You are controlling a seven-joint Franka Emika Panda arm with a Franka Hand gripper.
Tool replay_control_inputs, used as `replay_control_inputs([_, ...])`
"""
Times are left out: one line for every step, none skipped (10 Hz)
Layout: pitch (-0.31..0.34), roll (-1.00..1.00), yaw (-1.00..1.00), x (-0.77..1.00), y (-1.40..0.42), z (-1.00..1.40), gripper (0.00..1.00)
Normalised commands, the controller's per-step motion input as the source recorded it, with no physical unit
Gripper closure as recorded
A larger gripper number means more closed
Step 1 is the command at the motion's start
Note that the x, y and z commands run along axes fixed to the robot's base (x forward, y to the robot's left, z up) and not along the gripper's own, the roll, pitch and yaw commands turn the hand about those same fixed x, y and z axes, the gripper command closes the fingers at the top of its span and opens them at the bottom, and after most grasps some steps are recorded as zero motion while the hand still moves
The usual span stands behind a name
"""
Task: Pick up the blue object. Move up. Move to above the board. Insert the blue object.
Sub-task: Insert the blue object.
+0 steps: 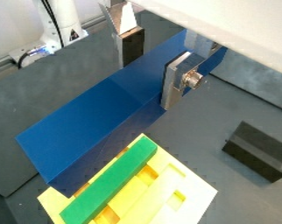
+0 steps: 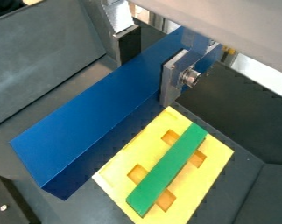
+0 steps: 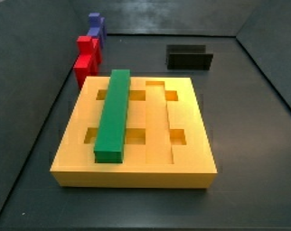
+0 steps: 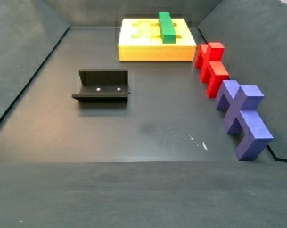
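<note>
Blue object [image 1: 91, 122] held in gripper [image 1: 155, 63], silver fingers [image 1: 179, 79] clamped on both sides, seen in both wrist views. Bar lifted high, not seen in side views. Pick-up and lift judged done. Board [image 2: 214, 171] seen below, partly under bar; lining up, lowering and insert left. Green bar [image 3: 112, 113] already in board groove. Fixture [image 4: 102, 87] mid-table. Red blocks [image 4: 213, 67] and purple blocks [image 4: 243, 116] along one table edge. Floor dark grey, walled in.

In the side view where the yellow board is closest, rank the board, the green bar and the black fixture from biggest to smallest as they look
1. Board.
2. Green bar.
3. Fixture, though it stands farthest from the camera, so it looks smaller than it is.
The gripper, shut on the blue object, is outside this view.
</note>
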Motion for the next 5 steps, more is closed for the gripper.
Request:
replay_control_inputs([-0.064,0.12,0.0,0.03,-0.07,-0.97,1.0])
replay_control_inputs([-0.09,0.12,0.0,0.0,-0.05,-1.0,1.0])
replay_control_inputs([-0.066,0.14,0.0,-0.05,-0.03,-1.0,1.0])
replay_control_inputs([-0.107,0.15,0.01,-0.3,-0.05,-0.98,1.0])
replay_control_inputs([-0.113,0.13,0.0,-0.28,-0.07,-0.99,1.0])
